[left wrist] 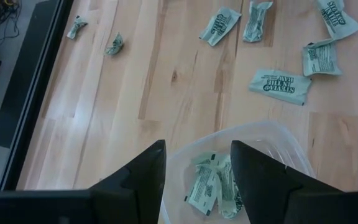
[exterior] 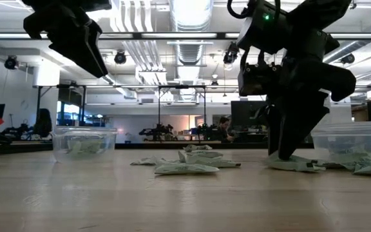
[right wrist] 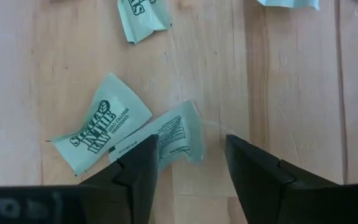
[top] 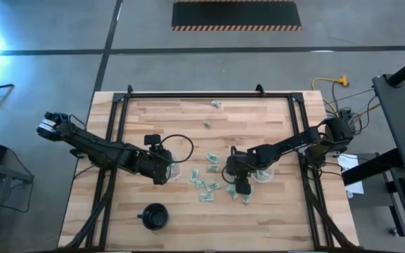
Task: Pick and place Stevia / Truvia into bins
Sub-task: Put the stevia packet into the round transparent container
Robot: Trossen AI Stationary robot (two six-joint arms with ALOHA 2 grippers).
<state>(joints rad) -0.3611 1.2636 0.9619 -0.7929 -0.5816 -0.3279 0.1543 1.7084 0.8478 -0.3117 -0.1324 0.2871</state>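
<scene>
Over the counter's middle: both arms are in play, one above each clear cup's side of the wooden counter (top: 188,232).
Left gripper: the left gripper (left wrist: 197,168) hangs right above the left clear cup (left wrist: 253,134), fingers parted with nothing between them (you look straight down past them into the cup).
Left cup contents: several Stevia packets (left wrist: 210,186) already lie inside, pale green with dark print.
Right gripper: the right gripper (right wrist: 191,165) is down low at the counter, fingers spread apart, empty.
Under the right fingers: a pale green packet (right wrist: 173,138) lies flat between the two finger tips, overlapping a second one (right wrist: 101,127) printed "Stevia in the Raw"; whether the fingers touch the wood, I cannot tell.
Right cup: the right clear cup (exterior: 353,142) stands just beside the right arm, with packets inside it (seen from table height).
Loose packets: a scatter of them (top: 206,184) lies between the two cups, and two crumpled ones sit apart toward the far edge (top: 207,123), near the counter's dark frame.
Black cup: a round black cup (top: 155,216) stands alone near the front edge, well apart from both grippers.
Background: a person (exterior: 223,127) sits far off in the room behind the counter.
</scene>
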